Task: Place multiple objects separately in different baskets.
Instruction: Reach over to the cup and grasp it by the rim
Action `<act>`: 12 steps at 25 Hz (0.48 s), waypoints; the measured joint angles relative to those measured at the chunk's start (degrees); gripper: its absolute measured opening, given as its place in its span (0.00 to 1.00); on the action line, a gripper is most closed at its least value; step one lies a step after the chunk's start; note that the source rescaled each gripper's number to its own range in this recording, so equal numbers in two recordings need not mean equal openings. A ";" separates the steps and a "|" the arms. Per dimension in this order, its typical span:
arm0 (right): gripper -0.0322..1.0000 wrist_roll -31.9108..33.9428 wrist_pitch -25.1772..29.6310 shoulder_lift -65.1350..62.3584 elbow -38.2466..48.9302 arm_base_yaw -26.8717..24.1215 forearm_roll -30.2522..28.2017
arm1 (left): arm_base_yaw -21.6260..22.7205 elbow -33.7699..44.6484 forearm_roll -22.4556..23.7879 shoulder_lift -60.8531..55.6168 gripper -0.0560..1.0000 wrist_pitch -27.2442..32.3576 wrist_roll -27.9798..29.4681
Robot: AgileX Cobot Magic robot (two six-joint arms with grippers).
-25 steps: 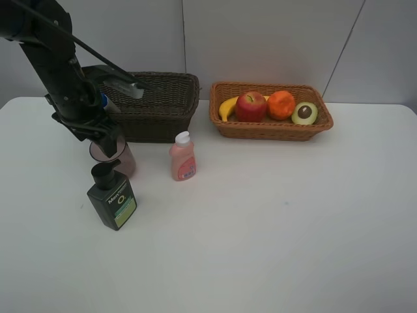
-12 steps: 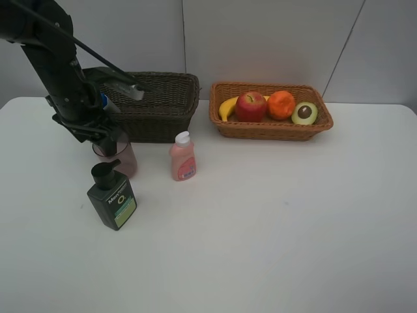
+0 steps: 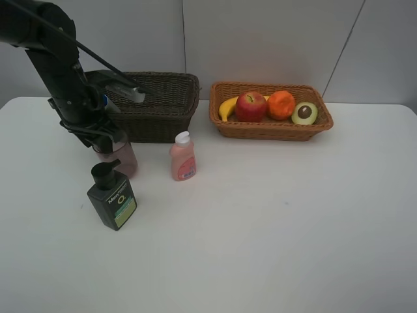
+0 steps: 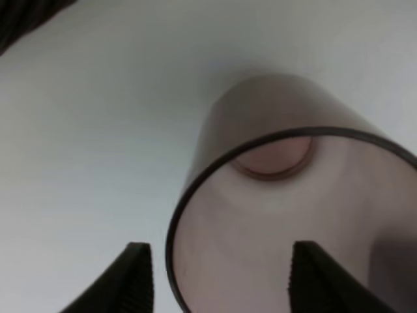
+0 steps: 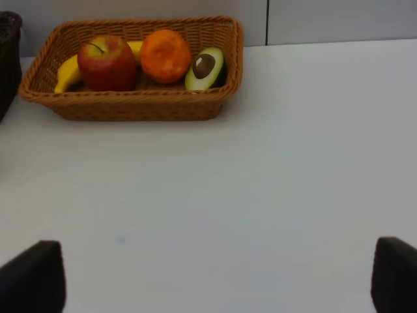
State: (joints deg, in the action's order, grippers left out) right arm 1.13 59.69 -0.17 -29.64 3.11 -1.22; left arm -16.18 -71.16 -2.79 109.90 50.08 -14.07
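The dark brown basket (image 3: 163,104) was a deep rectangle of tight wicker on the smooth white counter (image 3: 273,215). A white blue-capped shampoo bottle (image 3: 125,91) lay in its left end, partly hidden by the arm. Just in front of the basket's left end stood the pink translucent cup (image 3: 117,160), a plain cylinder with a thin rim, upright. Further forward of that end was the dark pump bottle (image 3: 112,199), squat and flat-sided with a green label. In front of the basket's right end stood the small pink bottle (image 3: 183,158) with a white cap.

To the basket's right, apart from it, sat the shallower orange-tan wicker basket (image 3: 273,130), holding a yellow banana (image 3: 228,106), a glossy red apple (image 3: 251,106), a dimpled orange (image 3: 281,104) and an avocado half (image 3: 304,113) with its pit up.

The black left arm slanted steeply down over the dark basket's left end. The left gripper (image 4: 221,280) straddled the cup's wall, one finger outside, one inside; whether it was clamping could not be told. The right gripper (image 5: 214,274) hung spread wide over bare counter in front of the tan basket.
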 joint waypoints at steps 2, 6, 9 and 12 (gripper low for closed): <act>1.00 -0.04 0.00 0.00 0.00 0.00 0.00 | 0.00 0.00 0.00 0.00 0.35 -0.12 0.00; 1.00 -0.04 0.00 0.00 0.00 0.00 0.00 | 0.00 0.00 -0.05 0.00 0.10 -0.12 0.00; 1.00 -0.04 0.00 0.00 0.00 0.00 0.00 | 0.00 0.00 -0.39 0.00 0.06 -0.12 0.00; 1.00 -0.04 0.00 0.00 0.00 0.00 0.00 | 0.00 0.00 -0.39 0.00 0.06 -0.12 0.00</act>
State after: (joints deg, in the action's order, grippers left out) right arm 1.09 59.69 -0.17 -29.64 3.11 -1.22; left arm -16.18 -71.16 -3.18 109.90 49.95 -14.07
